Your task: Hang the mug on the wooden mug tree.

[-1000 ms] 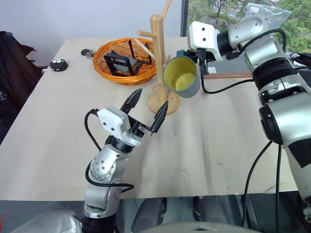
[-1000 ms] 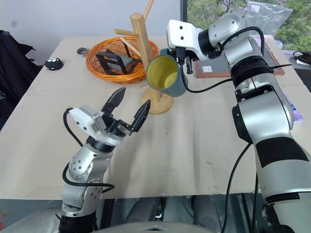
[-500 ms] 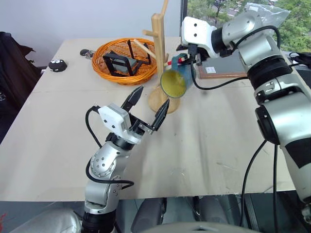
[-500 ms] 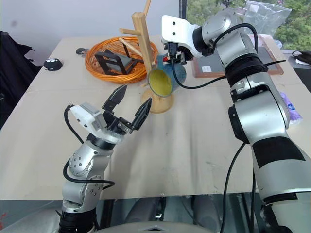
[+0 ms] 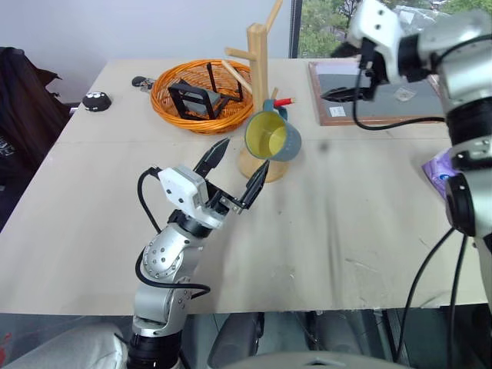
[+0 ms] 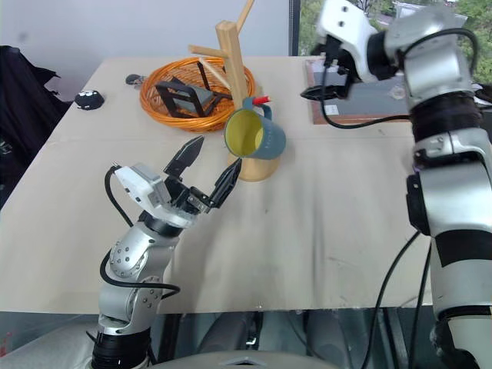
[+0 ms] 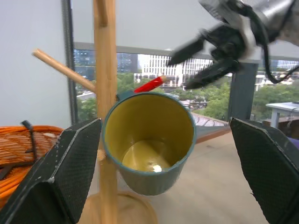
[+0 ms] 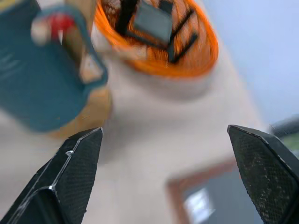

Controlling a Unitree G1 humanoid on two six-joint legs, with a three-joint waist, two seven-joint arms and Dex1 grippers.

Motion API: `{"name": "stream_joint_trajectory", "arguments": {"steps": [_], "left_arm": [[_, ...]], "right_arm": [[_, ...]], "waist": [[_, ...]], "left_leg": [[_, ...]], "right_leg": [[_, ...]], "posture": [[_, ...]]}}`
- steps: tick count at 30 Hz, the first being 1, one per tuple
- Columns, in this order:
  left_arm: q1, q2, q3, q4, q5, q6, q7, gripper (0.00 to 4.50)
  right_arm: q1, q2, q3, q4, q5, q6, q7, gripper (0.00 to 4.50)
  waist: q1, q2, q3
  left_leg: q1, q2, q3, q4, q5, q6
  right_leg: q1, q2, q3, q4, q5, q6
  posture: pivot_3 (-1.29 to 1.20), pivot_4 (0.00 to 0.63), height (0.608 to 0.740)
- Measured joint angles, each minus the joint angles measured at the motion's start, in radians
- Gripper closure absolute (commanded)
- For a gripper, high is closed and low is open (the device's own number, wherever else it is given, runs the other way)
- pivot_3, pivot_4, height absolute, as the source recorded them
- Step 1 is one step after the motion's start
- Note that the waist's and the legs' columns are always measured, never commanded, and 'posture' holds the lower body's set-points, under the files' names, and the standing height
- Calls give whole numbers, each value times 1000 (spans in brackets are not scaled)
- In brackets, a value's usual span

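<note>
– So, head views first: where is the mug (image 5: 272, 138)?
– Hanging by its handle on a red-tipped peg of the wooden mug tree (image 5: 260, 92), yellow mouth facing the robot, above the bench (image 5: 323, 223). The right gripper (image 5: 347, 84) sits well apart over a framed board (image 5: 369, 108), jaws spread, holding nothing.
– And the left wrist view?
– The left gripper (image 7: 170, 177) is open and empty, its fingers framing the mug just beside the post.
– Right wrist view?
– Open fingers, the mug off to one side by the orange basket (image 8: 163, 42).
– Which step, then?
– Release looks done. I judge only a clean retreat remains, without bumping the tree.
</note>
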Motion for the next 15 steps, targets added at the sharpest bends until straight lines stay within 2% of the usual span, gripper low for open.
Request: {"name": "stream_joint_trajectory", "arguments": {"steps": [3, 6, 7, 9, 10, 12, 14, 15], "left_arm": [[2, 10, 4, 0, -13, 5, -10, 0], [7, 27, 6, 3, -23, 30, -15, 0], [11, 38, 3, 4, -30, 50, -17, 0], [24, 55, 3, 6, -31, 76, -18, 0], [57, 89, -1, 5, -34, 117, -27, 0], [119, 163, -2, 7, -25, 175, -45, 0], [186, 232, 2, 23, -14, 232, -70, 0], [197, 248, 2, 28, -15, 253, -78, 0]], "right_arm": [[137, -80, -64, -179, 88, 206, 29, 169], [377, -130, -176, -421, 201, 366, 20, 169], [544, -112, -255, -558, 257, 388, -20, 169], [689, -70, -309, -658, 301, 396, -63, 169], [866, -11, -387, -794, 357, 400, -113, 169], [1113, 111, -477, -965, 420, 397, -184, 169], [1344, 228, -506, -1075, 443, 375, -276, 169], [1417, 252, -510, -1104, 438, 343, -312, 169]], "waist": [[1, 0, 0], [4, 0, -1], [6, -1, -2], [2, -1, -2], [6, -1, -2], [11, 0, -3], [16, 5, -1], [16, 7, -1]], "left_leg": [[0, 1, 0, 0, 0, 0], [0, 0, 0, 0, 0, 0], [1, 0, -1, 0, 0, 0], [1, 0, 0, 0, 0, 1], [2, 1, -1, 0, 0, 1], [3, 1, -3, -1, -2, 3], [3, 1, -2, -1, -2, 3], [3, 0, 0, 0, -2, 3]], "right_leg": [[0, 0, -1, 0, 0, 0], [2, -1, -1, -1, 0, 0], [3, -1, -1, -1, 0, 0], [3, -1, 0, 0, 0, 0], [4, 0, -1, 0, 0, 0], [4, 2, -2, 0, 0, 0], [3, 2, -1, 0, 0, 0], [3, 1, 1, 1, 0, 1]], "posture": [[0, 150, 740], [0, 150, 740], [0, 150, 740], [0, 150, 740], [0, 150, 740], [0, 150, 740], [0, 150, 740], [0, 150, 740]]}}
